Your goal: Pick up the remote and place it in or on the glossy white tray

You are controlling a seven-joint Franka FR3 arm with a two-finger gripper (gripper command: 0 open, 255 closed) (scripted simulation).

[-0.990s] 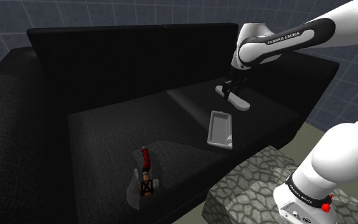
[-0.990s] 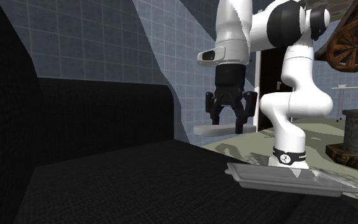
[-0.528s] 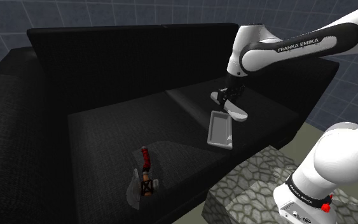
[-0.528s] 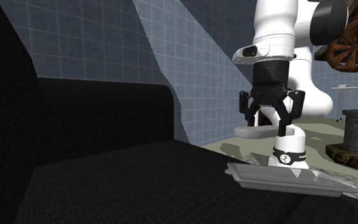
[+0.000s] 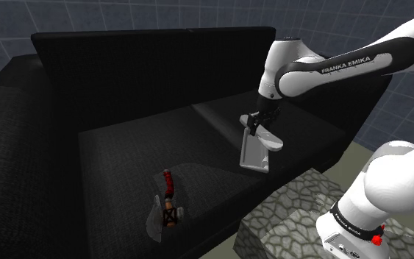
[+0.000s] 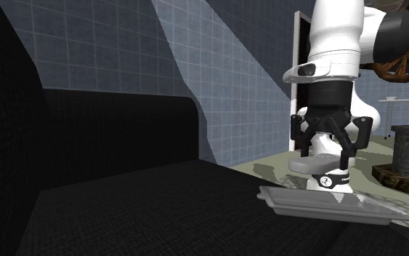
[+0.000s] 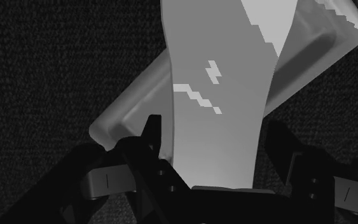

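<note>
Grips the remote (image 7: 215,95) between the black fingers (image 7: 153,137) of the gripper (image 6: 331,150), pinching the pale grey slab across its two long edges. Holds it nearer one end than the middle, so most of its length juts forward. Hangs it just above the glossy white tray (image 6: 319,205): overlapping the tray in the wrist view, clear of it in the second exterior view.

Looks, by judgement, light and rigid, with a smooth face that is likely slippery against the pads. Shows no sign of being fragile. Best taken as it is now, across the narrow width. With the hold off-centre, may tip or pivot on release, so calls for lowering flat and close before letting go. May also need a slight turn to lie along the tray, which is shallow-rimmed and probably light enough to skid on the cushion if bumped.

Around, from the shoulder view's left:
- the black sofa (image 5: 124,151), with a broad arm and a tall back;
- at the seat's front edge, a small red-and-black object (image 5: 167,200) with a pale flap, well apart from the tray;
- on the next cushion, tray, remote and gripper together;
- at lower right, the stone-patterned stand (image 5: 293,215).

At the second exterior view's far right, a wooden wheel (image 6: 407,45).

Nothing between remote and tray; only the tray's raised rim to clear.
</note>
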